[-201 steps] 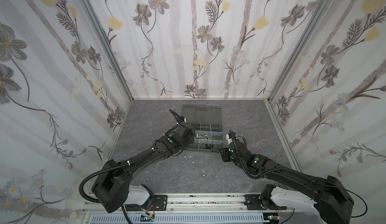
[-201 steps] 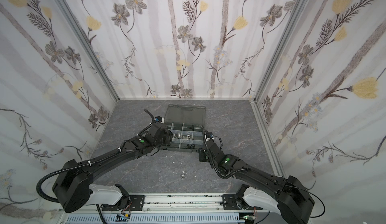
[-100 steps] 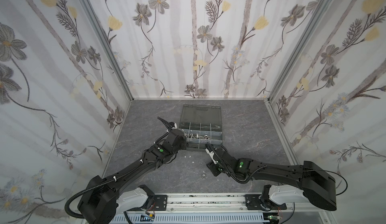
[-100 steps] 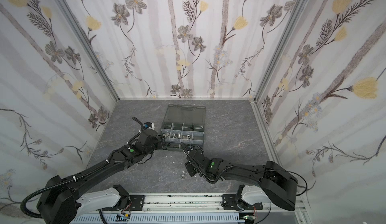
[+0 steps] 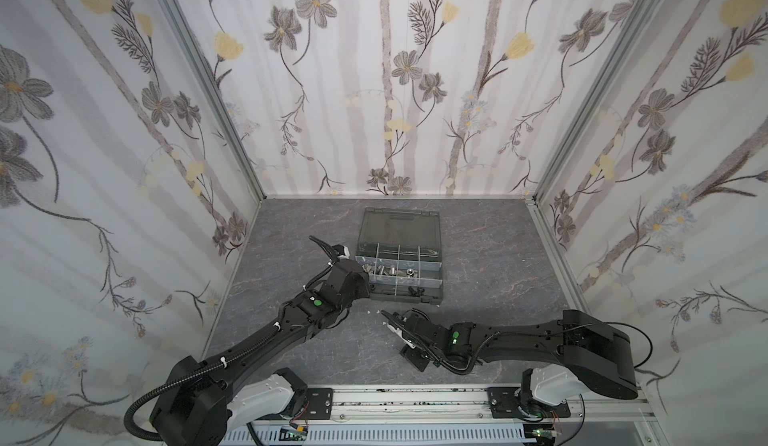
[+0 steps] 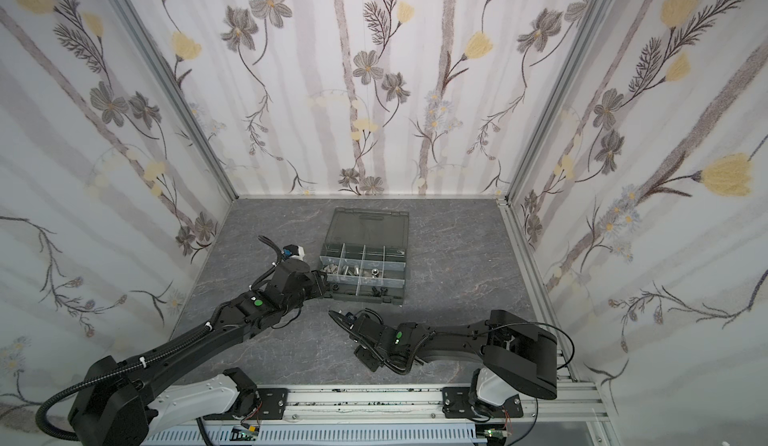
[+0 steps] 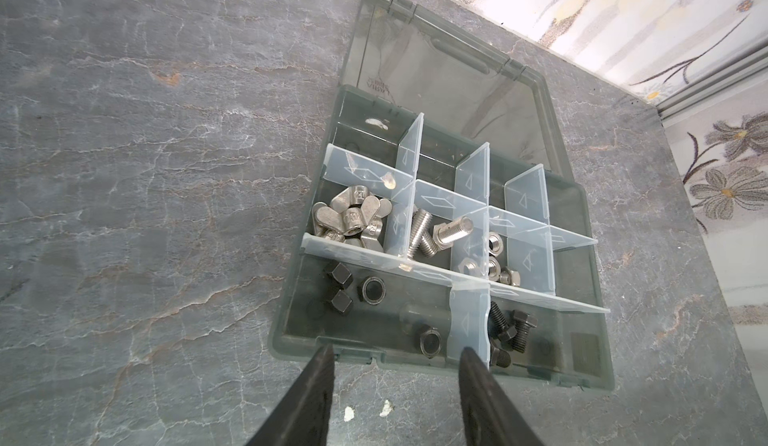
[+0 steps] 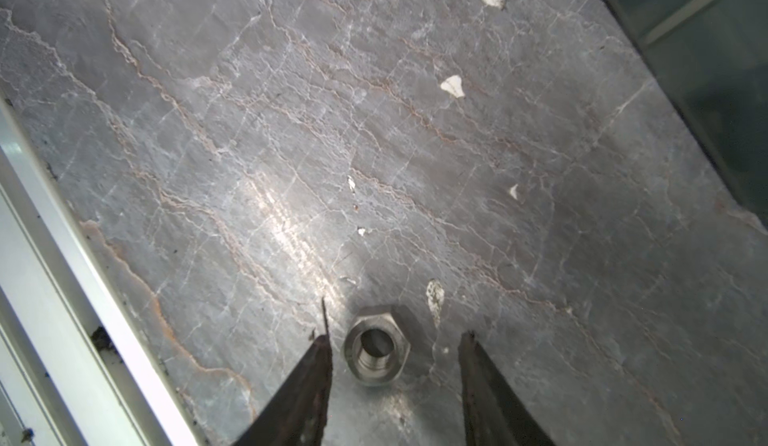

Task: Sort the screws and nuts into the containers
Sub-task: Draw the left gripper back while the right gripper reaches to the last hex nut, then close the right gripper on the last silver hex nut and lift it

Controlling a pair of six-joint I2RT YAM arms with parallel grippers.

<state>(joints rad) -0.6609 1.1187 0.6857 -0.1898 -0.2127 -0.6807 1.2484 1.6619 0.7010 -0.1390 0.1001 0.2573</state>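
the floor of the cell was a grey stone-patterned table (image 5: 490, 257), veined in rust and white, scuffed to a dull shine in places and dotted with small white flecks (image 8: 453, 86). three walls (image 5: 374, 90) papered with grey and yellow flowers on pale stripes closed it in, and a pale metal rail (image 5: 415, 394) ran along the front edge, carrying both arm bases. toward the back of the table sat the dark grey organiser case (image 5: 405, 299), its smoky lid (image 5: 399, 228) swung open behind it. pale dividers (image 7: 469, 323) split it into containers: the middle row held wing nuts (image 7: 353, 219), silver screws (image 7: 436, 232) and silver nuts (image 7: 494, 257), the front row black nuts (image 7: 357, 290) and black screws (image 7: 507, 331). the left gripper (image 7: 397, 348) hung at the case's front edge, jaws moderately apart with nothing between them. the right gripper (image 8: 395, 335) was low over the bare table in front of the case and apart from it. its jaws stood open on either side of a lone silver nut (image 8: 376, 346) lying flat, hole up. a gap showed on each side, the narrower by one finger.
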